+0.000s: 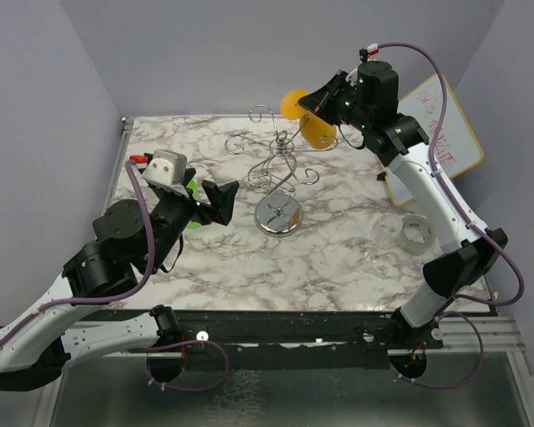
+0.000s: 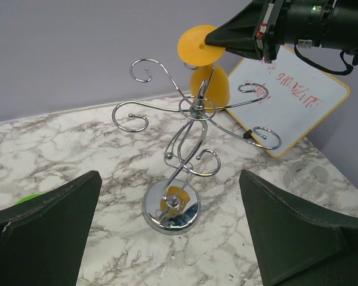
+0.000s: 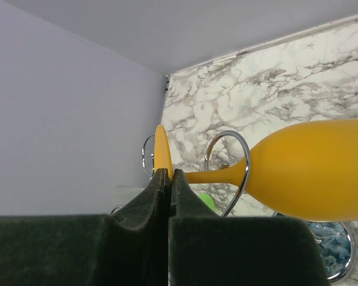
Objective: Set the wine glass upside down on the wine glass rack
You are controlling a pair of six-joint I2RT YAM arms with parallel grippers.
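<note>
The wine glass [image 1: 319, 132] is yellow-orange and hangs tilted, foot up and bowl down, at the far side of the wine glass rack [image 1: 279, 216]. My right gripper [image 1: 310, 106] is shut on the rim of the glass's foot disc [image 3: 160, 149], the jaws pinched flat on it [image 3: 169, 174]. In the right wrist view the stem crosses a curled chrome scroll arm [image 3: 245, 156] and the bowl [image 3: 310, 170] lies to the right. The rack [image 2: 171, 208] stands upright on its mirrored base, with the glass [image 2: 210, 86] behind its top. My left gripper [image 1: 218, 200] is open, and holds nothing [image 2: 169, 176].
A whiteboard [image 1: 440, 133] with red writing leans at the back right. A clear tape roll [image 1: 416, 233] lies on the marble table near the right arm. A green object [image 1: 191, 187] sits by the left wrist. Purple walls close in on three sides.
</note>
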